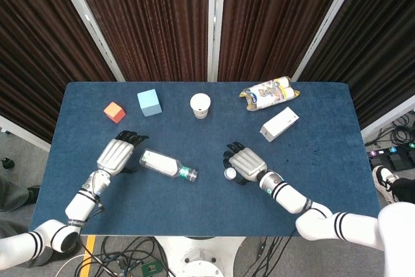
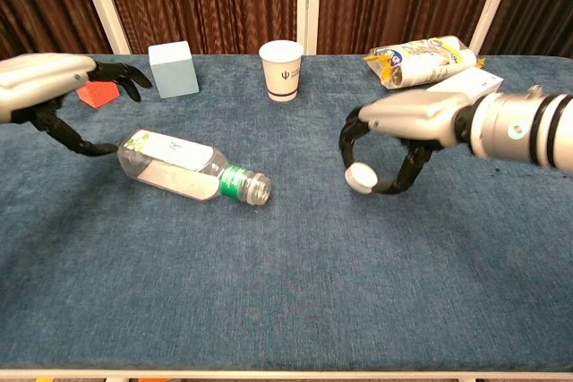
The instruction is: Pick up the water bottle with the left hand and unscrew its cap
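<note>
table (image 1: 194, 212) blue cloth | curtains (image 1: 149, 17) dark | left hand (image 1: 115, 156) empty, spread | right hand (image 1: 244, 163) pinching cap (image 2: 361, 177)

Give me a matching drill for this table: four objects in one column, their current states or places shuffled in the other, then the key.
Things:
1. water bottle
2. cap
3. paper cup
4. left hand

States:
A. standing upright near the table's far edge
B. holding nothing, beside the bottle's base
C. lying on its side, neck uncapped
D. pinched in the right hand

Pairs: 1-C, 2-D, 3-A, 4-B
</note>
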{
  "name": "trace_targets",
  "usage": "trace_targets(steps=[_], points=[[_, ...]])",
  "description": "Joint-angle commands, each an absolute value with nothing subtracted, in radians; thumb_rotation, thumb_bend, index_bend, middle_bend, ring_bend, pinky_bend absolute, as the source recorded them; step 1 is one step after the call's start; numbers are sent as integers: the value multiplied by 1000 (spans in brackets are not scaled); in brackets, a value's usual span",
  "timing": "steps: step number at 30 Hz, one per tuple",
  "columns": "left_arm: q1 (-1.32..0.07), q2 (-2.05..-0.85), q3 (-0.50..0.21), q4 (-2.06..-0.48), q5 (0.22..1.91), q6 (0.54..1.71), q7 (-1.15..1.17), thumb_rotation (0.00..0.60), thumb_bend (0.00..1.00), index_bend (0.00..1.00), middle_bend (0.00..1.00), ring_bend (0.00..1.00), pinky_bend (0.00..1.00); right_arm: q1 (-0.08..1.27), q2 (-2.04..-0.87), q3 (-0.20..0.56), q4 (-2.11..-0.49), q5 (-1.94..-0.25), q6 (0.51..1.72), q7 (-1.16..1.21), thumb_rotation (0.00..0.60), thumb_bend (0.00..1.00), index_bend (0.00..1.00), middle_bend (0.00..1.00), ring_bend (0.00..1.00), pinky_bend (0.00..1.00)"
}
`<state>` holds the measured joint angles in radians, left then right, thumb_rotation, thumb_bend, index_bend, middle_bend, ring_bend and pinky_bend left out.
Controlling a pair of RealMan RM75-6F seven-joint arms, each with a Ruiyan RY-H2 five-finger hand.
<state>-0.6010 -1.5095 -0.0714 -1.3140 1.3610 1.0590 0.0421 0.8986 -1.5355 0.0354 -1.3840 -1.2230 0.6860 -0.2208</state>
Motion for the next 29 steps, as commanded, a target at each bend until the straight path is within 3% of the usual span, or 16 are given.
trace_targets(steps=[1, 7, 18, 29], points=[[-586, -1489, -83, -1319, 1356, 1081, 26, 600, 224, 162, 217, 127, 135, 893, -1549, 25, -1365, -1238, 697, -237, 600, 332, 103, 148, 0, 0], [-541, -1419, -116, -1328, 1324, 1146, 17, 600, 210, 164, 217, 127, 145, 810, -1464, 39, -1417, -1240, 835, -208, 600, 332, 25, 126, 0, 0], [-327, -1270, -57, -1305, 1366, 1388, -53, 600, 207, 190, 227, 127, 146, 436, -1234, -45, -1549, -1268, 1316, -187, 600, 332, 15, 46, 0, 0], [-161, -1257, 29, -1425, 1451, 1562, 13, 600, 195, 190, 226, 127, 136, 226, -1227, -82, -1586, -1313, 1493, -97, 600, 332, 0, 28, 0, 0]])
